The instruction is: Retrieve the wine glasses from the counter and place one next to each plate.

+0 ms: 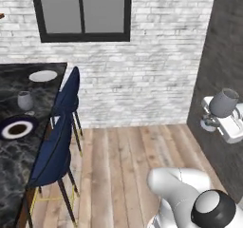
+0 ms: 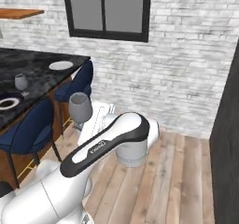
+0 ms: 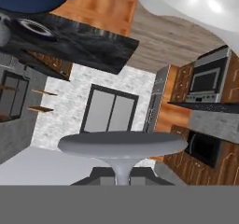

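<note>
My gripper [image 1: 209, 121] is shut on the stem of a smoky grey wine glass [image 1: 224, 102], held in the air at the right, well away from the counter [image 1: 12, 167]. In the right base view the held wine glass [image 2: 80, 107] hangs above my arm, right of the blue chairs. The hand view shows its round foot [image 3: 122, 144] just above my gripper [image 3: 122, 178]. A second wine glass [image 1: 24, 100] stands on the black marble counter between the white plate [image 1: 42, 76] and the dark blue plate [image 1: 16, 128].
Two dark blue chairs [image 1: 60, 127] line the counter's near edge. A dark wall panel [image 1: 223, 56] stands close behind the held glass on the right. Wooden floor [image 1: 118, 165] lies open between the chairs and my base. A brick wall with a window [image 1: 83, 11] is ahead.
</note>
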Tool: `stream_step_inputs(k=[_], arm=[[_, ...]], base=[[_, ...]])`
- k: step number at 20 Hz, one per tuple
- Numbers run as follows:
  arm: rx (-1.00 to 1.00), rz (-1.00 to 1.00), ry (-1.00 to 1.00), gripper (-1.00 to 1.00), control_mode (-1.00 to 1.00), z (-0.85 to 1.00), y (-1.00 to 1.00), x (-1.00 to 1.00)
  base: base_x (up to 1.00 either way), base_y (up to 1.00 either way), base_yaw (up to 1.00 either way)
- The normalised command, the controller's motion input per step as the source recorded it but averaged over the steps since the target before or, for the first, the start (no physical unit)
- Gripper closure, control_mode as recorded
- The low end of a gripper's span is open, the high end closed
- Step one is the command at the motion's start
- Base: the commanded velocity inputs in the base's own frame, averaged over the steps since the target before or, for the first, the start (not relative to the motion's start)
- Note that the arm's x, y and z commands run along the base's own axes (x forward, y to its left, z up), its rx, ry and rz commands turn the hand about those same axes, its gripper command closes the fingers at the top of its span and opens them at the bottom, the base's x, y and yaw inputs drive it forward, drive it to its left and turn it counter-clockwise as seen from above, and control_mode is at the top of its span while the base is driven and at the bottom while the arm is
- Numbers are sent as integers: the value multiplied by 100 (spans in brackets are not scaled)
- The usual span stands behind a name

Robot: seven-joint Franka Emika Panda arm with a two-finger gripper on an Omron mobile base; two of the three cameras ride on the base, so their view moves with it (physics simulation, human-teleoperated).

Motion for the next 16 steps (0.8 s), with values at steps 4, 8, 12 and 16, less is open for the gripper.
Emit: stream_step_inputs(k=[4, 8, 12, 16], arm=[[0, 0, 0, 100, 100, 0, 0, 0], [0, 0, 0, 100, 100, 0, 0, 0], [0, 0, 0, 100, 100, 0, 0, 0], [0, 0, 0, 100, 100, 0, 0, 0]], base=[[100, -80, 54], [100, -83, 50], [100, -78, 46], [100, -38, 41]])
